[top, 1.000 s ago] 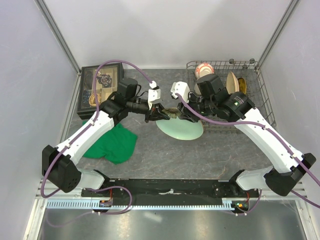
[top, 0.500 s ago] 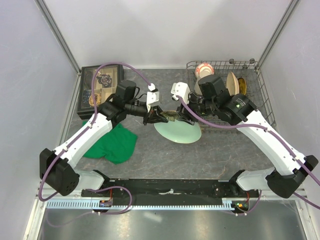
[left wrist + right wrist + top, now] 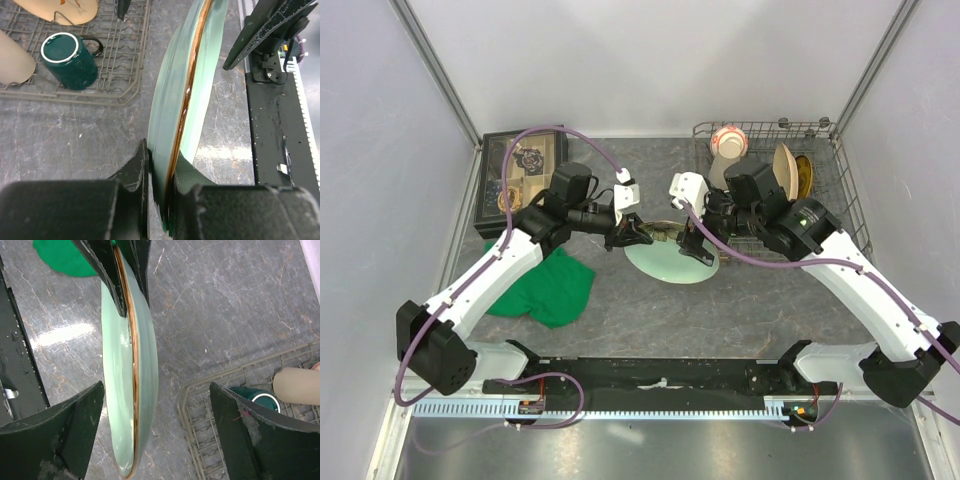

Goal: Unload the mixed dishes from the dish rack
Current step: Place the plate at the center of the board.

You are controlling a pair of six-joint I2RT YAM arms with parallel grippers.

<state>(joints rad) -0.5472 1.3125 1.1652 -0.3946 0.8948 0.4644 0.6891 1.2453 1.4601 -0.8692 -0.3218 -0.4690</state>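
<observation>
A pale green plate (image 3: 670,262) with a brown rim hangs over the table, left of the dish rack (image 3: 840,190). My left gripper (image 3: 638,232) is shut on its left rim; in the left wrist view both jaws pinch the plate (image 3: 190,90) edge-on. My right gripper (image 3: 698,245) is open, its fingers wide on either side of the plate (image 3: 130,380) and not touching it. In the rack lie a dark green mug (image 3: 70,60), a beige cup (image 3: 12,60), a tan plate (image 3: 784,165) and a red-and-white bowl (image 3: 728,138).
A black box with a glass lid (image 3: 520,170) stands at the back left. A green cloth (image 3: 550,285) lies under the left arm. The rack's near-left corner (image 3: 210,440) is close beside the right gripper.
My right gripper has opened and let go of the plate, drawing back slightly to the right. The left gripper stays shut on the plate, which has shifted a little left.
</observation>
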